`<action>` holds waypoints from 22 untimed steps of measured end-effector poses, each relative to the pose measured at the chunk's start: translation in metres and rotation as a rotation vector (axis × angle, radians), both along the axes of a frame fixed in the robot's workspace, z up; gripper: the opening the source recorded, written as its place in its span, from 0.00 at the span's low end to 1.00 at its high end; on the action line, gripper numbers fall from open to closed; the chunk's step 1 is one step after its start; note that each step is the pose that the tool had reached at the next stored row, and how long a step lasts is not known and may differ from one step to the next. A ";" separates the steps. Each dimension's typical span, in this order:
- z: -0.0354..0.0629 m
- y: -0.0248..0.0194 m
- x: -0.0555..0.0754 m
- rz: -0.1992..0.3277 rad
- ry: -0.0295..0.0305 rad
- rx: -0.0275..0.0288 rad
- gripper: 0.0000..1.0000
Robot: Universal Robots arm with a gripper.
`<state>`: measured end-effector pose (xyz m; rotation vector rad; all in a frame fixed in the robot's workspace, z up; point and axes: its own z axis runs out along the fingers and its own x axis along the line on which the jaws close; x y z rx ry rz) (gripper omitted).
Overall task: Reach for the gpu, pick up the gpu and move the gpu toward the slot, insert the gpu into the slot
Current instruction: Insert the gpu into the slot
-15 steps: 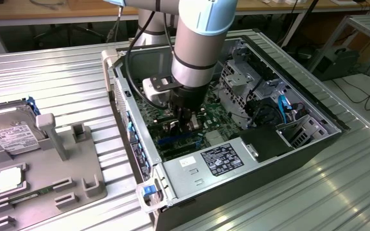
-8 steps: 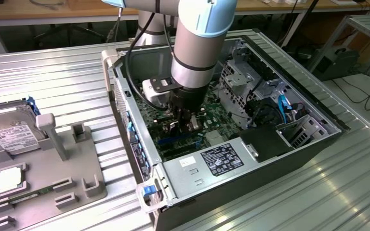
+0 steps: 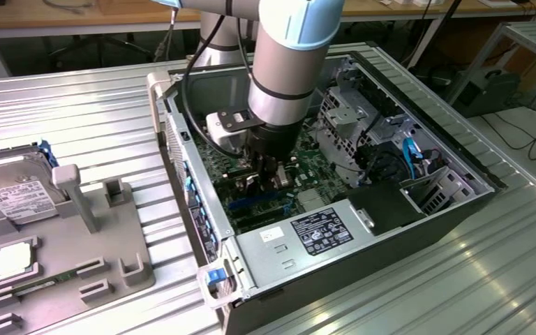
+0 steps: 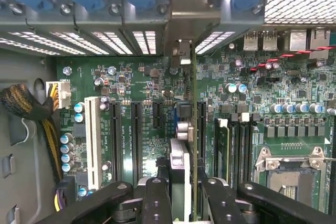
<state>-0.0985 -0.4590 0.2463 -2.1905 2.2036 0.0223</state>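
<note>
Inside the computer case (image 3: 454, 157), the gripper (image 4: 181, 192) clamps the gpu (image 4: 193, 129) edge-on over its slot (image 4: 201, 124) (black neighbour slots (image 4: 135, 135) alongside), bracket (image 4: 181, 19) against the rear vents; cables (image 4: 23, 106) lie aside.

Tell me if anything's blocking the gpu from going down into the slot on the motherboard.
Nothing visible blocks it. The gripper holds the gpu on edge over the motherboard, its bracket at the rear openings; the contact with the slot itself is hidden.

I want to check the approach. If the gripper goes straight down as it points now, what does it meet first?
Probably the motherboard: the gripper holds the gpu edge-on above a black slot, so the card's edge should arrive first. Depth is unclear.
</note>
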 end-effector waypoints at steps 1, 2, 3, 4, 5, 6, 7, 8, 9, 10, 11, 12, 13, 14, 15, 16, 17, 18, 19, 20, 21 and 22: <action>0.0003 0.0000 0.000 0.000 0.0001 -0.0003 0.28; 0.0020 0.0001 0.000 0.000 0.0003 -0.0006 0.28; 0.0032 0.0002 0.000 0.000 0.0001 -0.0005 0.28; 0.0051 0.0003 0.001 0.000 0.0000 -0.0004 0.28; 0.0052 0.0003 0.008 0.000 0.0001 -0.0006 0.28; 0.0049 0.0003 0.008 -0.020 0.0001 -0.0006 0.28; 0.0048 0.0003 0.008 -0.026 0.0000 -0.0005 0.28; 0.0048 -0.0007 0.006 -0.027 0.0001 -0.0006 0.28; 0.0048 -0.0021 0.006 -0.027 0.0001 -0.0006 0.28; 0.0048 -0.0031 0.006 -0.027 0.0001 -0.0005 0.28; 0.0048 -0.0031 0.006 -0.027 0.0001 -0.0006 0.28; 0.0047 -0.0031 0.006 -0.027 0.0001 -0.0005 0.28; 0.0047 -0.0031 0.006 -0.027 0.0001 -0.0005 0.28; 0.0047 -0.0032 0.006 -0.027 0.0000 -0.0005 0.28; 0.0048 -0.0032 0.005 -0.028 0.0001 -0.0006 0.28; 0.0047 -0.0032 0.005 -0.028 0.0000 -0.0006 0.28; 0.0047 -0.0032 0.004 -0.029 0.0000 -0.0005 0.28; 0.0046 -0.0032 0.004 -0.030 0.0001 -0.0005 0.28; 0.0046 -0.0032 0.004 -0.030 0.0001 -0.0006 0.28; 0.0045 -0.0032 0.003 -0.031 0.0001 -0.0006 0.28; 0.0045 -0.0032 0.003 -0.031 0.0002 -0.0007 0.28; 0.0043 -0.0032 0.003 -0.032 0.0001 -0.0006 0.28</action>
